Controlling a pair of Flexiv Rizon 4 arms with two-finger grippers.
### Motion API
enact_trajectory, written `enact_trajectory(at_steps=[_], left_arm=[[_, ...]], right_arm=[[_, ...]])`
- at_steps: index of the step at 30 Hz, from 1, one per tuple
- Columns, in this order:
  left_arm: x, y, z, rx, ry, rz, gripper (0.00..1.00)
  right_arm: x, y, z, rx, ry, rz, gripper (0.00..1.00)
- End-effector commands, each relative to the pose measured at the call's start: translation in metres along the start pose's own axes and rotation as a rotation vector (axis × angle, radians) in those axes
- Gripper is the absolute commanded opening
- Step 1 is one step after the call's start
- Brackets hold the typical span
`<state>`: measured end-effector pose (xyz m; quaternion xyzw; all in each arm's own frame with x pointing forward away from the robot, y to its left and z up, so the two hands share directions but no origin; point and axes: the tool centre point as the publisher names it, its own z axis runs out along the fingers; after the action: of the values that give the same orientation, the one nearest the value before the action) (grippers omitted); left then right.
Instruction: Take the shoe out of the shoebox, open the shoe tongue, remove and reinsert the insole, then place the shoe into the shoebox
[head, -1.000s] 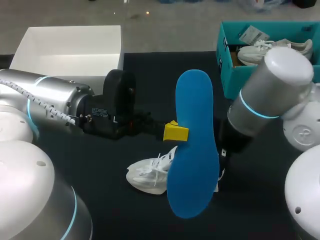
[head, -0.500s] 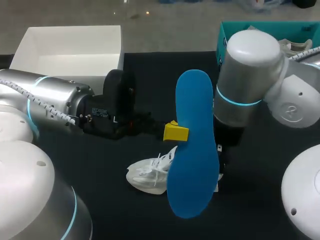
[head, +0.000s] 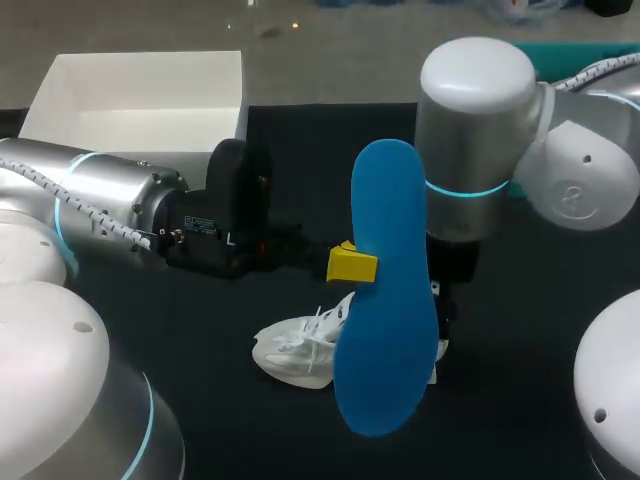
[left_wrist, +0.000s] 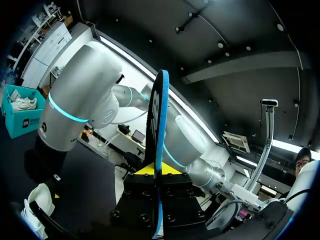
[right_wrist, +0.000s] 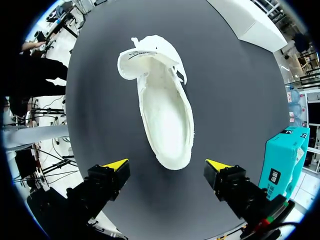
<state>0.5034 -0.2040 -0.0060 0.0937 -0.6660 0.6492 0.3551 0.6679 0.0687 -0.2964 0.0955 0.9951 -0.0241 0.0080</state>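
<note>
Shoe (right_wrist: 165, 110), white and without its insole, lies on the black desk (right_wrist: 230, 90) straight under and just ahead of the right pincer (right_wrist: 167, 166). Its heel end sits nearest that pincer, between the lines of the two fingers, and the folded-back tongue lies at the far end. The right pincer's fingers stand wide apart, one to each side of the heel, with nothing in their grip and neither touching the shoe.

From above, the right arm (head: 470, 130) hangs over the shoe (head: 295, 350), and its pincer is hidden behind the blue insole (head: 385, 290). The left arm (head: 100, 205) comes in level over the desk (head: 330, 150). Its left pincer (head: 352, 265) is clamped on the insole near the middle, holding it upright above the shoe. One yellow tip shows in front of the blue face.

In the left wrist view the insole (left_wrist: 161, 110) stands edge-on, pinched from both sides in the left pincer (left_wrist: 156, 171) and rising well beyond the fingertips. A white shoebox (head: 140, 95) sits open behind the left arm, well apart from both pincers. A teal box (right_wrist: 280, 165) stands beside the right pincer, off to one side of the shoe.
</note>
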Motion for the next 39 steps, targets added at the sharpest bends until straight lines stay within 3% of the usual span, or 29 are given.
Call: enact_trajectory(at_steps=[1,37,39], left_arm=[[-0.0007,0.0001,0.0008,0.0,0.001,0.0,0.0],[-0.0007,0.0001,0.0008,0.0,0.001,0.0,0.0],[-0.0007,0.0001,0.0008,0.0,0.001,0.0,0.0]], right_arm=[[0.0001,-0.0001,0.0031,-0.005,0.001,-0.007,1.0],[0.0009,0.0026,0.0036,-0.002,-0.007,-0.008,1.0],[-0.0005,0.0088,0.0046,-0.001,-0.007,-0.026,1.0]])
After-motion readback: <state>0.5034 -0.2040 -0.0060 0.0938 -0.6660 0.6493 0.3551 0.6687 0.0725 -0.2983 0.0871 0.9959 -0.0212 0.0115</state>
